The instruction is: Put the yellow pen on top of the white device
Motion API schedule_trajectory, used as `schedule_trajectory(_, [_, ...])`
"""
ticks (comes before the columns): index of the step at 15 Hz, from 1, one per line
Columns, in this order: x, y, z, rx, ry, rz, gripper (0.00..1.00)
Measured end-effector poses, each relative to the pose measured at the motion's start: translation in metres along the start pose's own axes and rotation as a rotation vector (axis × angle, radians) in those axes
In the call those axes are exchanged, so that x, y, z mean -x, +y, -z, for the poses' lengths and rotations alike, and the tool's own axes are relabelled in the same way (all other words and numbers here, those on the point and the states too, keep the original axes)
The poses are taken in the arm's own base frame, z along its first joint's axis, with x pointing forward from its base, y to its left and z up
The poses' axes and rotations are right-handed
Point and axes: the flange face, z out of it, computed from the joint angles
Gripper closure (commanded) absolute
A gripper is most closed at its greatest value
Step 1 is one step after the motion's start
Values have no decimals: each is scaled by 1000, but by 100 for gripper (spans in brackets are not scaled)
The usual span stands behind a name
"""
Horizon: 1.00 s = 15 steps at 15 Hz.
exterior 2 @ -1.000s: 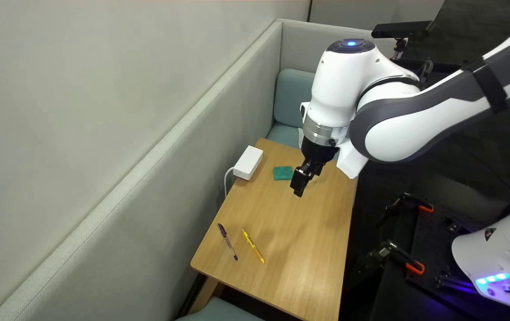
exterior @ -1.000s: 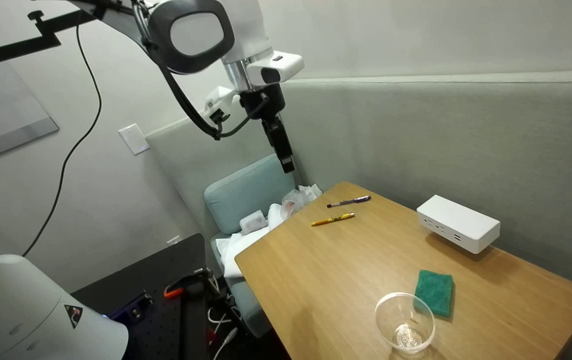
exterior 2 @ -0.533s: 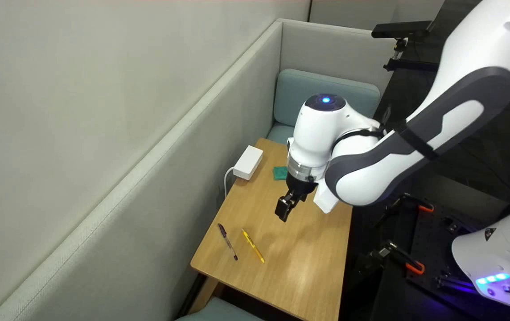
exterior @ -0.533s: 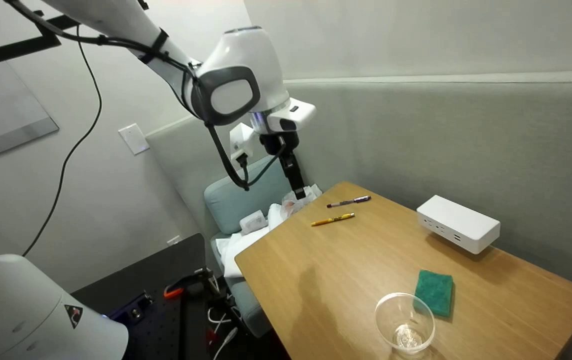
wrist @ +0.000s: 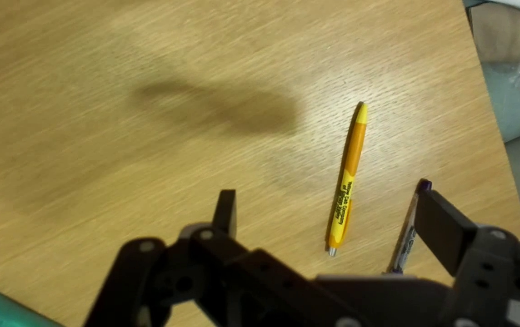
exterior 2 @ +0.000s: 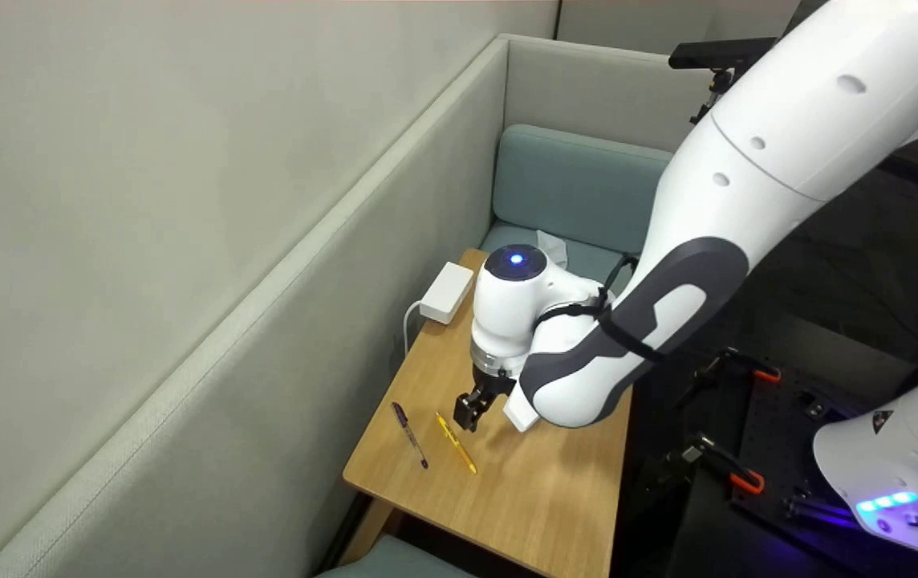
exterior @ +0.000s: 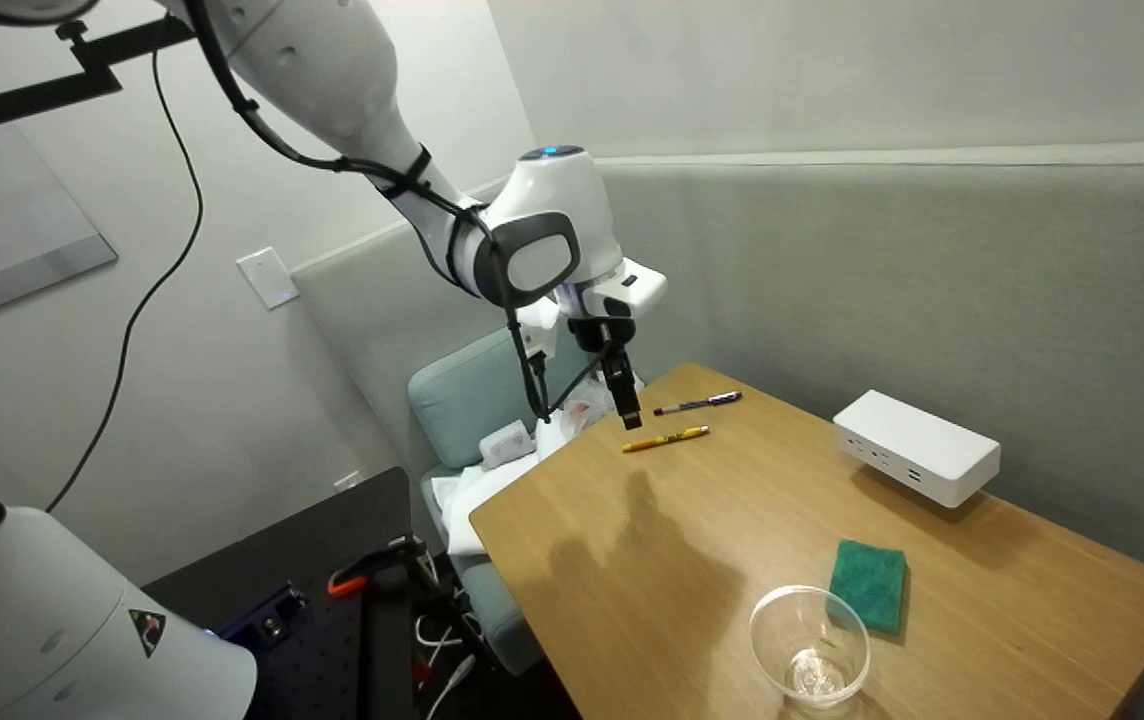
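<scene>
Robot arm (exterior: 557, 205) dipping lower than before, jaws standing wide, their height unclear, yellow pen (wrist: 347, 184) lying right of wrist-view centre, white device (exterior: 917, 442) sitting at right in an exterior view.

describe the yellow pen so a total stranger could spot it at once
Start at the wooden table and go to the end away from the white box. The yellow pen lies there, farther from the grey padded panel than the purple pen beside it. Its yellow and orange body with black lettering sets it apart from that clear-barrelled neighbour.
</scene>
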Motion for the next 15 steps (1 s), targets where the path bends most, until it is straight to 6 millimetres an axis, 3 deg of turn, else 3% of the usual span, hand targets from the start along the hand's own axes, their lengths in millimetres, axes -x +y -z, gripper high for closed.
schedule_trajectory(8, [-36,-19,-75,43,11,-35,0])
schedule_trajectory(15, [-47,-26,-106,47,4,-35,0])
